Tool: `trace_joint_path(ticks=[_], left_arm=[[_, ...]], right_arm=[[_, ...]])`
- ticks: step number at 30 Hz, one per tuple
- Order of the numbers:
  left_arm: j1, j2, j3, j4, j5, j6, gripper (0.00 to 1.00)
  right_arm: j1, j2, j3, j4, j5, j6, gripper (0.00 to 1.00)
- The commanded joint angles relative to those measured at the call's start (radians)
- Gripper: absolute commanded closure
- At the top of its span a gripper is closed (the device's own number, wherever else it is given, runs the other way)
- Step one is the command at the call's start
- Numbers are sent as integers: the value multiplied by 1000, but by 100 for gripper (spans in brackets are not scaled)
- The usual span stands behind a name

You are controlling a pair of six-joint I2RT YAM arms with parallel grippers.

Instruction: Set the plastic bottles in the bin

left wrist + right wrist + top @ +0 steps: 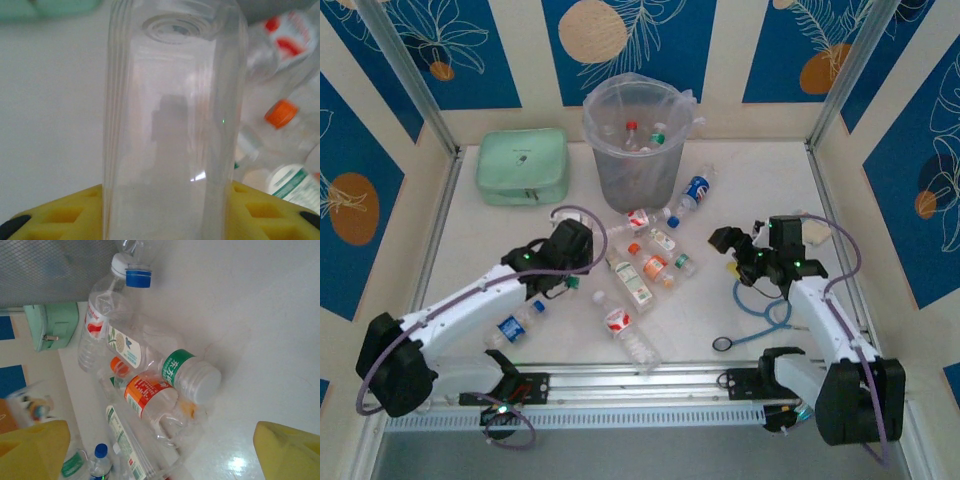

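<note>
My left gripper point(568, 268) is shut on a clear plastic bottle point(172, 110), which stands between its yellow pads point(272, 210) with the base pointing away. More plastic bottles lie in a loose pile mid-table: a blue-labelled one point(695, 190), an orange-capped one point(650, 262), a red-labelled one point(620, 320) and a blue-capped one point(515, 325). The bin point(635, 175), a grey bucket with a clear bag, stands at the back with a few bottles inside. My right gripper point(735, 250) is open to the right of the pile, facing a white-capped bottle point(192, 375) and an orange-labelled one point(150, 395).
A mint-green zip case point(523, 165) sits left of the bin. A blue stethoscope point(765, 310) lies under my right arm. A metal rail point(640, 382) runs along the near edge, and patterned walls close in the table's sides and back.
</note>
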Motion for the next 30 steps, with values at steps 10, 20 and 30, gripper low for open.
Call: trace_joint_path(ticks=[10,20,30], left_arm=[[-5,103,531,-36,-211,442,100],[28,446,984,41,-146,641,100],[148,760,1380,-2,103,563,100]], right_arm=[[48,7,-5,17,-48,44,5],[51,-143,6,-140,2,-8,5],[48,-222,-23,-187,13,-6,5]])
